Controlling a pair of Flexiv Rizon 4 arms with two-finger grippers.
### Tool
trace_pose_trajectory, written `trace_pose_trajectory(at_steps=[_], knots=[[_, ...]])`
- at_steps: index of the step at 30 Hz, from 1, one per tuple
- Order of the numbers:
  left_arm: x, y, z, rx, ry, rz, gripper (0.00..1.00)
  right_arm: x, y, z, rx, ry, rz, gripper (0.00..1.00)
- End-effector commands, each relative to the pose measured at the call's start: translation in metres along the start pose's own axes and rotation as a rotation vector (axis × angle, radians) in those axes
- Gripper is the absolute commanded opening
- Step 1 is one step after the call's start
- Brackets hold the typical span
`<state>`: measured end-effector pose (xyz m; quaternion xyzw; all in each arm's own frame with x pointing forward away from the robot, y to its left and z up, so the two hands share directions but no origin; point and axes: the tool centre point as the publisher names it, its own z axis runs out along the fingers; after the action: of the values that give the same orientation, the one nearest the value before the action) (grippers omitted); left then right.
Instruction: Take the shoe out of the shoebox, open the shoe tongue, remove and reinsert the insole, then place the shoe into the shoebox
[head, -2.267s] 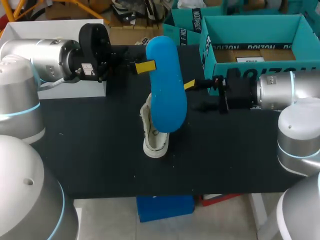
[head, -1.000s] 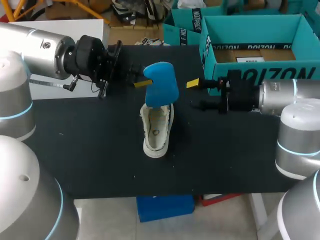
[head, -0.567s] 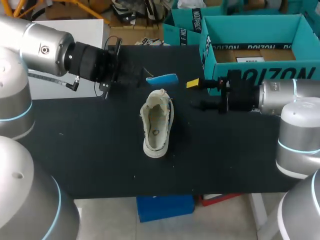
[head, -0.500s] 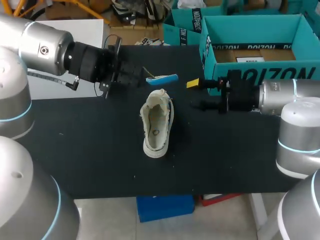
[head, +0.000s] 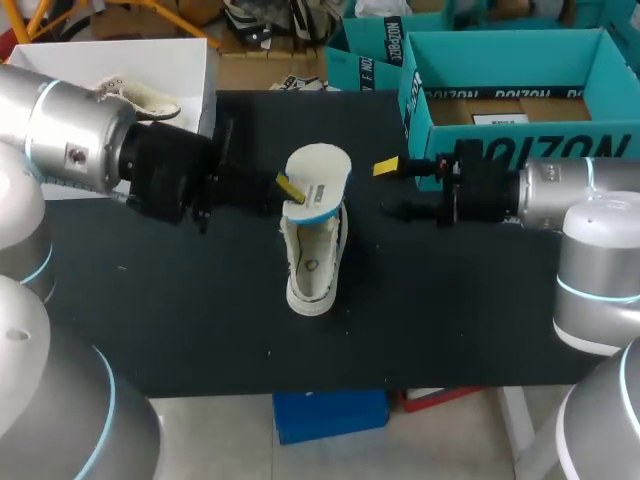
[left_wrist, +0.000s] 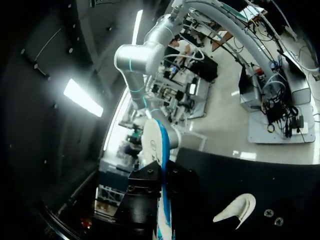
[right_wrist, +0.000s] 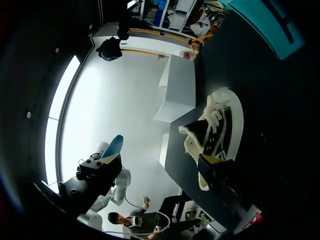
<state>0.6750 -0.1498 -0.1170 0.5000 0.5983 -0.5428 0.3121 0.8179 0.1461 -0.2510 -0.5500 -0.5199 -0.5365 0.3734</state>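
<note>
Head view: the left gripper (head: 289, 188) is clamped on the insole (head: 320, 170), white face up, just above the shoe (head: 312, 262) on the table (head: 180, 320). The right gripper (head: 390, 190), fingers apart and empty, hovers beside the shoebox (head: 505, 40). Left wrist view: insole edge-on. Right wrist view: its blue underside, shoe laces.

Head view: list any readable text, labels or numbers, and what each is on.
Shoebox front wall: large black block lettering, a brand mark, partly hidden by the right arm; not quoted.
White label inside it: too small to read.
Shoe, inside the heel: small round mark, too blurred to read.
Insole: small dark print, too blurred to read.
No numbers or signs legible.
</note>
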Motion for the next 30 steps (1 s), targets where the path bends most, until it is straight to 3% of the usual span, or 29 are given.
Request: trace_pose_trajectory(at_steps=[1, 3, 5, 9, 14, 23, 30], knots=[[0.076, -0.025, -0.02, -0.047, -0.108, 0.092, 0.0, -0.001, -0.001, 0.002, -0.005, -0.001, 0.0, 1.0], [0.094, -0.029, -0.022, -0.102, -0.045, 0.179, 0.0, -0.001, -0.001, 0.002, -0.005, -0.001, 0.0, 1.0], [0.109, -0.031, -0.025, -0.091, -0.104, 0.19, 0.0, -0.001, -0.001, 0.002, -0.005, -0.001, 0.0, 1.0], [0.139, -0.03, -0.023, -0.168, -0.033, 0.314, 0.0, -0.001, -0.001, 0.002, -0.005, -0.001, 0.0, 1.0], [0.165, -0.025, -0.014, -0.208, -0.008, 0.414, 0.0, -0.001, -0.001, 0.002, -0.005, -0.001, 0.0, 1.0], [0.19, -0.003, 0.008, -0.249, 0.026, 0.501, 0.0, -0.001, -0.001, 0.002, -0.005, -0.001, 0.0, 1.0], [0.192, 0.031, 0.013, -0.274, 0.053, 0.501, 0.0, -0.001, -0.001, 0.002, -0.005, -0.001, 0.0, 1.0]])
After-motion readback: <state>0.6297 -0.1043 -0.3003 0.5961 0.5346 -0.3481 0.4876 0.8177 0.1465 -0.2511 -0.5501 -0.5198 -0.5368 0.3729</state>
